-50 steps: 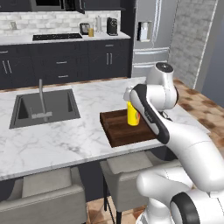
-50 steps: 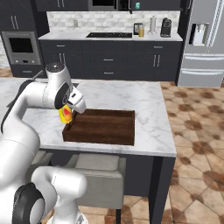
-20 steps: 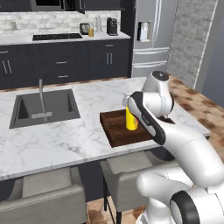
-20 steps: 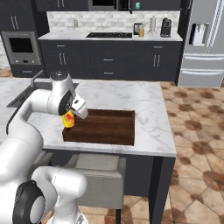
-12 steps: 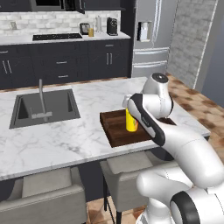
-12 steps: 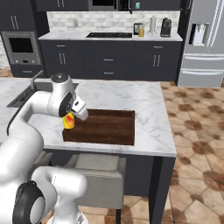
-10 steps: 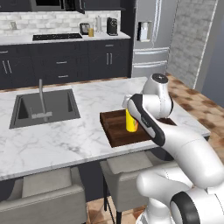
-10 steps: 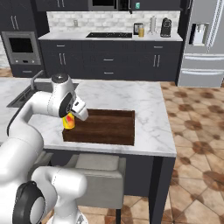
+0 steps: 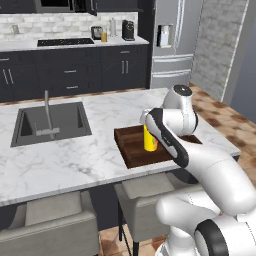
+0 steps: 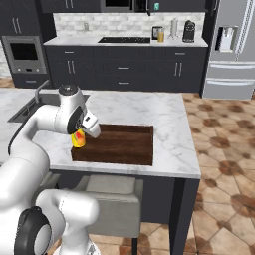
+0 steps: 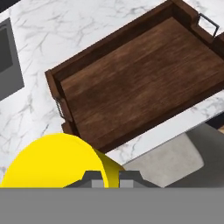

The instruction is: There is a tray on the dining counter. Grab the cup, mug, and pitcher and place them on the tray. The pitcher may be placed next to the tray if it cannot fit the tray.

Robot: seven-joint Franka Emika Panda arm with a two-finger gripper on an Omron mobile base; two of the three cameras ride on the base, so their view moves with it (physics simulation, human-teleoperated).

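I've got the two-finger gripper point(image 11: 107, 177) clamped on the rim of the small bright yellow cup point(image 9: 150, 140), held over the near-left end of the dark brown wooden tray point(image 10: 124, 144). The tray sits on a white marble island counter point(image 9: 75, 155) with an inset grey sink point(image 9: 50, 122); dark cabinets point(image 10: 124, 67) and a steel fridge point(image 10: 229, 45) stand behind.

The arm point(image 9: 200, 165) is glossy white, built of rounded, bulging links joined by dark grey bands and rings. A grey cap tops its highest joint, above the tray point(image 9: 131, 147). The end effector point(image 11: 108, 179) has two small dark grey tips.
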